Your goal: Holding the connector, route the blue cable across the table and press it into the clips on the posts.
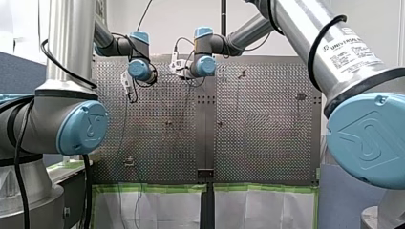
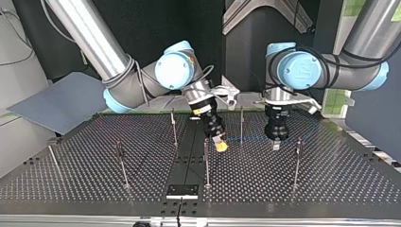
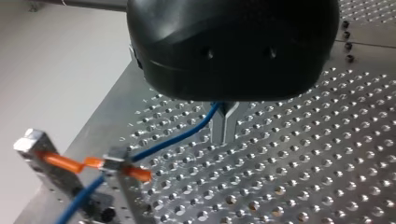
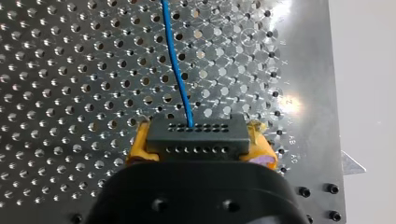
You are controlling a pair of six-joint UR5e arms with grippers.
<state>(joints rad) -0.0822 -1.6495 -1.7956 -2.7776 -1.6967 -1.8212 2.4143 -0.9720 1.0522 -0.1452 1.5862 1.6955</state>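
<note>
My right gripper (image 4: 201, 140) is shut on the black connector (image 4: 196, 133), which sits between its yellow pads (image 4: 139, 148). The blue cable (image 4: 180, 79) leaves the connector and runs ahead over the perforated table. My left gripper (image 3: 224, 139) has its metal fingers shut on the blue cable (image 3: 173, 142) just above the table. From there the cable runs to an orange clip (image 3: 65, 161) on a metal post head (image 3: 116, 162) and passes on below it. In the top view my right gripper (image 2: 219, 143) hangs left of my left gripper (image 2: 275, 142), with the cable (image 2: 246, 138) faint between them.
Several thin posts stand on the table, among them one (image 2: 174, 127) behind my right gripper, one (image 2: 206, 163) in front of it, one (image 2: 241, 124) between the grippers and one (image 2: 297, 163) towards the top view's right. The table's edge (image 4: 317, 116) lies beside my right gripper.
</note>
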